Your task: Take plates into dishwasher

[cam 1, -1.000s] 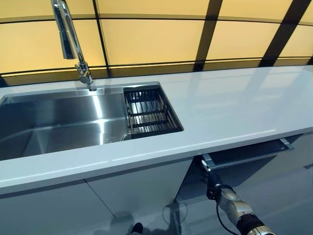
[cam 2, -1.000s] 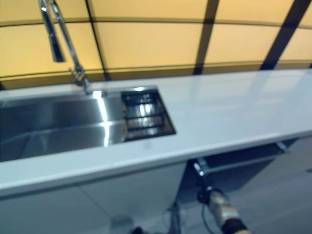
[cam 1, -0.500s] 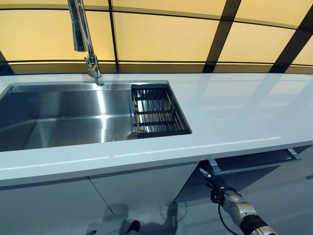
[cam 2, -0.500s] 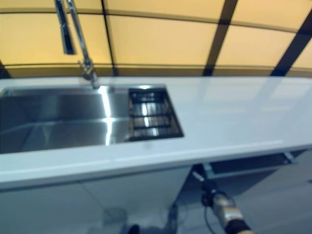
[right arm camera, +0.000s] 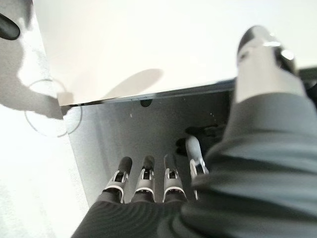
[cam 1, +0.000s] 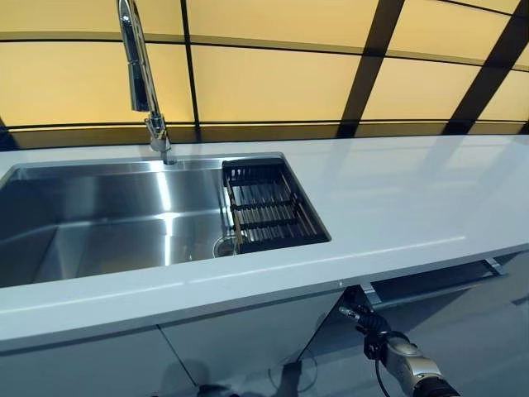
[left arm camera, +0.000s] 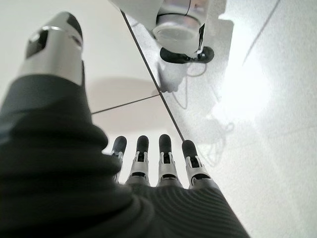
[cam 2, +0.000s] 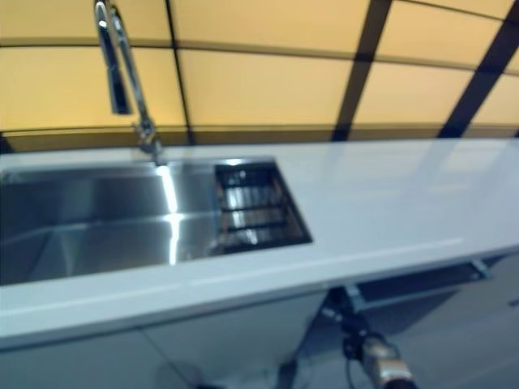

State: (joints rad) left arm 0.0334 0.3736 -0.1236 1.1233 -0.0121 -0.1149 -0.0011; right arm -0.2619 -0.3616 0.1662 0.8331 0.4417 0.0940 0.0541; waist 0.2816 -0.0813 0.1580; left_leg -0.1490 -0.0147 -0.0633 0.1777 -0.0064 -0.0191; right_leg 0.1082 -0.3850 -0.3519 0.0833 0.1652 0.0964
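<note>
A: Status. No plate shows in any view. The sink (cam 1: 99, 217) is bare steel, the black drying rack (cam 1: 271, 207) set into its right end holds nothing that can be made out, and the white counter (cam 1: 413, 198) carries nothing.

B: The dishwasher?

A: Below the counter edge, to the right, a dark panel shows with a slim bar handle (cam 1: 430, 279) running along it. Judged: that is the dishwasher front, closed. The inside is not visible.

B: So progress?

A: Judged early. Nothing is loaded as far as the pictures show, nothing is carried, and where the plates are cannot be told. Finding and fetching one is all still to do.

B: Hands?

A: The right hand (right arm camera: 148, 181) points its fingers straight out toward the dark dishwasher front beside the white front panel (right arm camera: 148, 44), thumb held apart, holding nothing. The left hand (left arm camera: 153, 158) hangs low with fingers straight over the pale floor (left arm camera: 277, 148), also holding nothing.

B: What do the views add to each other?

A: The eye views give the counter, sink and faucet (cam 1: 140, 74), but show only the right arm, low near the handle, and the left not at all. The wrist views settle that both hands are slack and unloaded, and the right one looks down at the dark dishwasher front.
</note>
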